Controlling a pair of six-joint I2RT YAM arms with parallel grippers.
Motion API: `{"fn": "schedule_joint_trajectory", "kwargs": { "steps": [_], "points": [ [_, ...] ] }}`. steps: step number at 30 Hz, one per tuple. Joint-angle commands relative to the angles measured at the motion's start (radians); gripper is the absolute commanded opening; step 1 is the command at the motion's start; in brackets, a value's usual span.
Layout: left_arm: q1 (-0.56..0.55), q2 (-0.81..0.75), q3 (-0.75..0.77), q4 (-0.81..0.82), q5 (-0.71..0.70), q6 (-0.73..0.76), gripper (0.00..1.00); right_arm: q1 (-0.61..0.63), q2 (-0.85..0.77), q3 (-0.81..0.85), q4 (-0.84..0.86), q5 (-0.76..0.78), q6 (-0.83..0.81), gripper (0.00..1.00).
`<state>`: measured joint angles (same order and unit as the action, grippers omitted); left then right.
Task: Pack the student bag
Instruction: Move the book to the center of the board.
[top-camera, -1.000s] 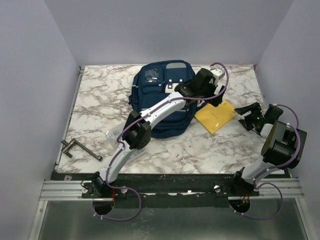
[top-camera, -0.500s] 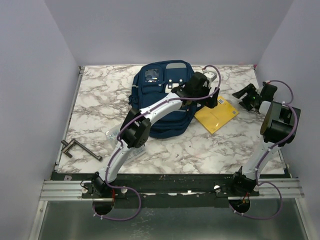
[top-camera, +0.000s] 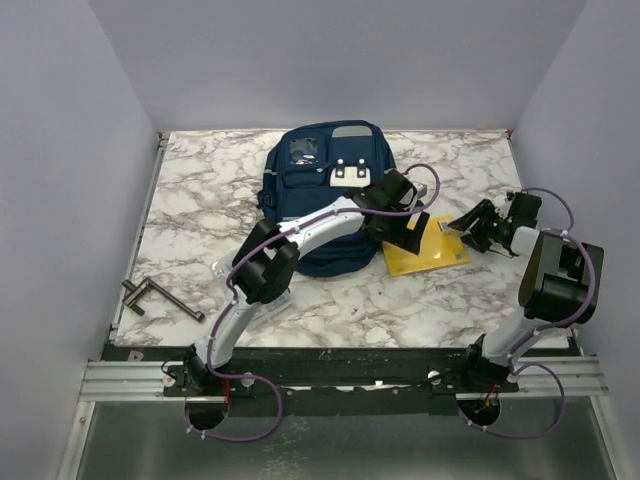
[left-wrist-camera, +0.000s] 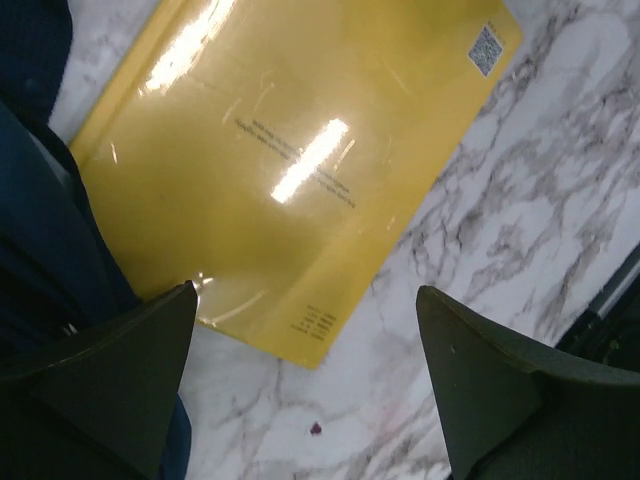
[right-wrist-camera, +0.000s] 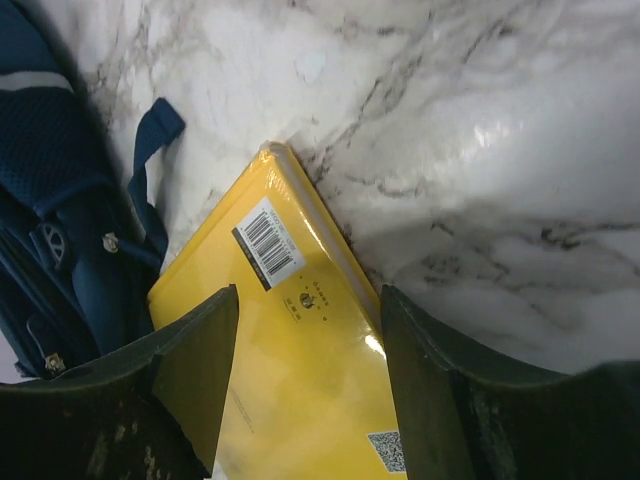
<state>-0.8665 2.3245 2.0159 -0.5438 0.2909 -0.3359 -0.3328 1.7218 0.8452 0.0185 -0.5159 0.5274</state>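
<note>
The student bag (top-camera: 318, 195), navy blue with white buckle patches, lies flat at the back middle of the table. A yellow plastic-wrapped book (top-camera: 432, 252) lies on the marble just to its right. My left gripper (top-camera: 408, 232) hovers open over the book's bag-side corner. In the left wrist view the book (left-wrist-camera: 300, 140) fills the top, its corner lies between the left gripper's (left-wrist-camera: 305, 390) fingers, and the bag (left-wrist-camera: 40, 240) sits at the left. My right gripper (top-camera: 470, 227) stands open at the book's right edge. The right wrist view shows the barcoded book (right-wrist-camera: 290, 400) under the right gripper (right-wrist-camera: 310, 350).
A dark metal crank tool (top-camera: 160, 297) lies near the left front edge of the table. A bag strap (right-wrist-camera: 150, 170) trails on the marble beside the book. Purple walls close off the left, back and right sides.
The left gripper came down from the bag's upper right to the book's near corner. The right gripper swung left to the book and narrowed a little. The book has turned and shifted nearer.
</note>
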Motion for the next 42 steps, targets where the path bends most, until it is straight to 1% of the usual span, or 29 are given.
{"fn": "schedule_joint_trajectory", "kwargs": {
  "steps": [1, 5, 9, 11, 16, 19, 20, 23, 25, 26, 27, 29, 30, 33, 35, 39, 42],
  "points": [
    [-0.026, -0.194, -0.095, -0.045, 0.007, -0.031, 0.93, 0.011, -0.073, -0.068, -0.05, -0.108, 0.058, 0.62],
    [-0.032, -0.292, -0.186, -0.045, -0.014, -0.03, 0.93, 0.024, -0.167, -0.126, 0.01, -0.194, 0.136, 0.61],
    [-0.05, -0.367, -0.237, -0.031, -0.065, 0.01, 0.96, 0.037, -0.252, -0.161, 0.022, -0.256, 0.191, 0.61],
    [-0.063, -0.396, -0.262, -0.007, -0.089, 0.027, 0.98, 0.04, -0.291, -0.165, -0.003, -0.267, 0.197, 0.61],
    [-0.126, -0.45, -0.348, 0.091, -0.14, 0.106, 0.98, 0.041, -0.379, -0.182, -0.016, -0.305, 0.244, 0.61],
    [-0.185, -0.487, -0.449, 0.213, -0.213, 0.168, 0.98, 0.042, -0.406, -0.194, -0.013, -0.317, 0.269, 0.6],
    [-0.202, -0.494, -0.482, 0.254, -0.226, 0.18, 0.98, 0.041, -0.411, -0.191, -0.032, -0.296, 0.258, 0.6],
    [-0.206, -0.508, -0.521, 0.27, -0.242, 0.128, 0.98, 0.042, -0.401, -0.14, -0.161, -0.158, 0.143, 0.61],
    [-0.202, -0.516, -0.556, 0.271, -0.282, 0.083, 0.98, 0.042, -0.371, -0.142, -0.176, -0.081, 0.099, 0.64],
    [-0.197, -0.518, -0.573, 0.267, -0.316, 0.047, 0.98, 0.041, -0.345, -0.149, -0.165, -0.071, 0.081, 0.67],
    [-0.185, -0.519, -0.591, 0.263, -0.317, 0.017, 0.98, 0.042, -0.316, -0.156, -0.148, -0.067, 0.069, 0.69],
    [-0.148, -0.508, -0.618, 0.246, -0.293, -0.059, 0.98, 0.042, -0.248, -0.157, -0.147, -0.067, 0.043, 0.7],
    [-0.131, -0.5, -0.627, 0.236, -0.257, -0.094, 0.98, 0.042, -0.217, -0.153, -0.155, -0.058, 0.023, 0.71],
    [-0.083, -0.484, -0.673, 0.233, -0.231, -0.174, 0.98, 0.043, -0.19, -0.163, -0.163, -0.012, -0.01, 0.71],
    [-0.063, -0.458, -0.676, 0.242, -0.218, -0.195, 0.98, 0.043, -0.182, -0.174, -0.16, -0.008, -0.018, 0.72],
    [-0.039, -0.366, -0.63, 0.242, -0.216, -0.221, 0.98, 0.056, -0.172, -0.178, -0.167, -0.005, -0.029, 0.71],
    [-0.027, -0.313, -0.597, 0.243, -0.177, -0.238, 0.95, 0.068, -0.183, -0.177, -0.181, -0.002, -0.037, 0.69]
  ]
}}
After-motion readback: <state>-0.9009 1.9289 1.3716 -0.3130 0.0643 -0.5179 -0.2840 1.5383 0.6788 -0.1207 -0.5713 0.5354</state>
